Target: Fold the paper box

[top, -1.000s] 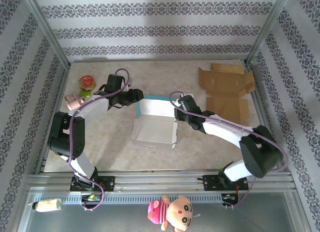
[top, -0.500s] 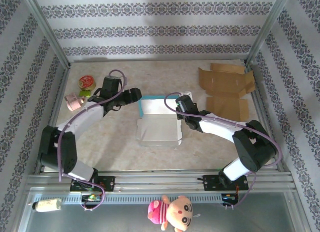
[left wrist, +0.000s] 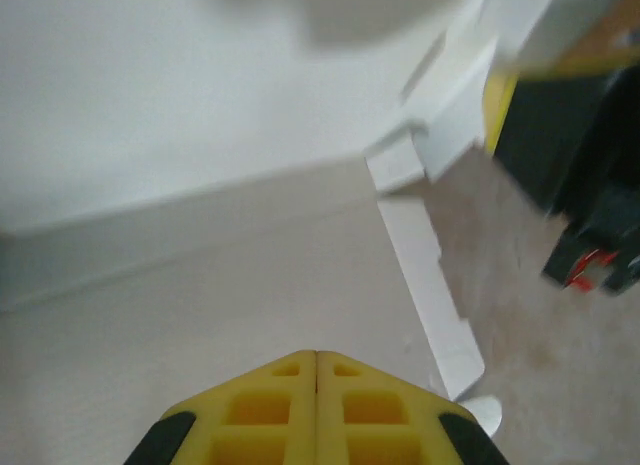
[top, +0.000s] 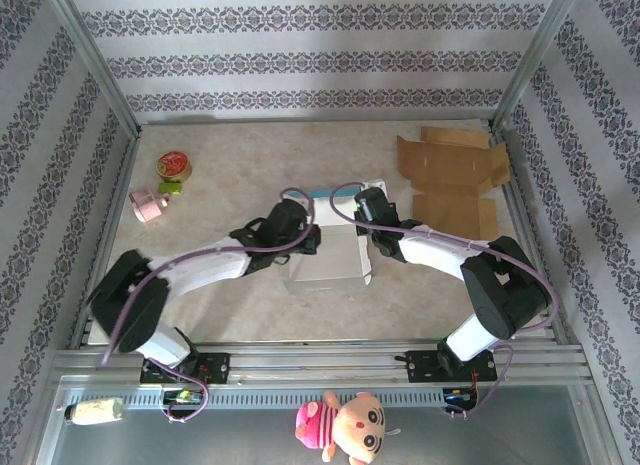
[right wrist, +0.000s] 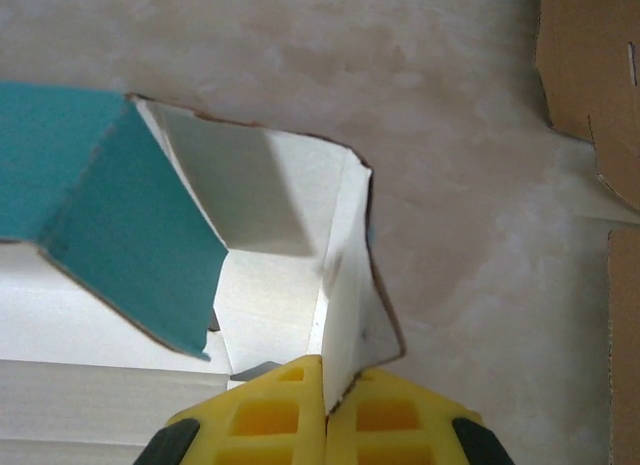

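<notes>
Centrally in the top view, the paper box is lying half-folded on the surface. Left fingers are pressing together, empty, above it; right fingers are pinching its white side flap.

**The paper box** is a die-cut carton, white inside and teal outside, lying partly erected near the middle of the table. From above, its white inner face is turned up, with a teal edge along the far side. In the right wrist view, a teal flap leans over the white interior, and a short end wall stands upright. In the left wrist view, a notched white tab lies flat on the table.
</notes>
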Action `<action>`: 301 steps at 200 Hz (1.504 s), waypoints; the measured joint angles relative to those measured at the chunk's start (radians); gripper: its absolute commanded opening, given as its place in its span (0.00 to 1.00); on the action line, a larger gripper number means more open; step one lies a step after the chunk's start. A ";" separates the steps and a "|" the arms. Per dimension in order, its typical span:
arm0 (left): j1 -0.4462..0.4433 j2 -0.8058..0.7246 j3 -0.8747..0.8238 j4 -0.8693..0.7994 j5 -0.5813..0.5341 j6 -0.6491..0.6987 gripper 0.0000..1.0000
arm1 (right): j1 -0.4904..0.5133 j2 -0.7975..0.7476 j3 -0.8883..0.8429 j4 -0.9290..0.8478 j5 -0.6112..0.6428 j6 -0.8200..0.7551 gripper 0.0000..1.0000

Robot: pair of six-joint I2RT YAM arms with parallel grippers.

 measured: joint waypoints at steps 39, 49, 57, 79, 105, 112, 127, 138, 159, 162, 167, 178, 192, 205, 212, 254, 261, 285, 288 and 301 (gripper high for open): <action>-0.006 0.253 0.074 0.066 0.146 -0.028 0.00 | -0.013 0.000 0.000 0.007 -0.022 0.023 0.07; -0.006 0.286 0.094 0.067 0.169 -0.026 0.00 | -0.018 0.000 -0.001 0.008 -0.027 0.028 0.07; -0.006 0.301 0.106 0.067 0.180 -0.024 0.00 | -0.019 0.000 -0.001 0.007 -0.034 0.039 0.07; -0.006 0.319 0.134 0.074 0.202 -0.013 0.00 | -0.025 0.000 -0.001 0.006 -0.053 0.066 0.08; -0.006 0.340 0.168 0.074 0.203 0.011 0.00 | -0.025 0.000 0.000 -0.010 -0.077 0.097 0.08; -0.006 0.347 0.176 0.073 0.196 0.019 0.00 | -0.025 0.000 0.004 -0.019 -0.084 0.106 0.08; -0.006 0.359 0.187 0.065 0.171 0.037 0.00 | -0.029 0.000 0.019 -0.046 -0.111 0.125 0.08; -0.006 0.367 0.190 0.061 0.150 0.054 0.00 | -0.029 0.000 0.032 -0.065 -0.126 0.140 0.07; -0.006 0.373 0.196 0.061 0.128 0.081 0.00 | -0.029 0.000 0.054 -0.103 -0.146 0.176 0.07; -0.006 0.374 0.197 0.061 0.126 0.084 0.00 | -0.029 0.000 0.055 -0.105 -0.148 0.181 0.07; -0.006 0.376 0.201 0.061 0.124 0.089 0.00 | -0.029 0.000 0.058 -0.110 -0.151 0.188 0.07; -0.006 0.380 0.204 0.065 0.124 0.097 0.00 | -0.029 0.000 0.061 -0.119 -0.150 0.200 0.08; -0.006 0.380 0.200 0.082 0.140 0.100 0.00 | -0.029 0.000 0.063 -0.125 -0.144 0.200 0.08; -0.006 0.379 0.186 0.115 0.161 0.100 0.00 | -0.029 0.000 0.064 -0.130 -0.135 0.198 0.08; -0.006 0.377 0.178 0.129 0.176 0.099 0.00 | -0.026 0.000 0.064 -0.129 -0.124 0.192 0.08; -0.006 0.377 0.169 0.159 0.246 0.076 0.00 | -0.024 0.000 0.064 -0.128 -0.080 0.154 0.08; -0.006 0.377 0.167 0.166 0.250 0.073 0.00 | -0.024 0.000 0.064 -0.128 -0.075 0.151 0.08; -0.006 0.393 0.171 0.171 0.292 0.066 0.00 | -0.024 0.000 0.064 -0.128 -0.066 0.147 0.09; -0.006 0.399 0.175 0.169 0.301 0.066 0.00 | -0.024 0.000 0.064 -0.128 -0.066 0.147 0.10; -0.005 0.432 0.207 0.164 0.332 0.066 0.00 | -0.024 0.000 0.064 -0.131 -0.067 0.152 0.10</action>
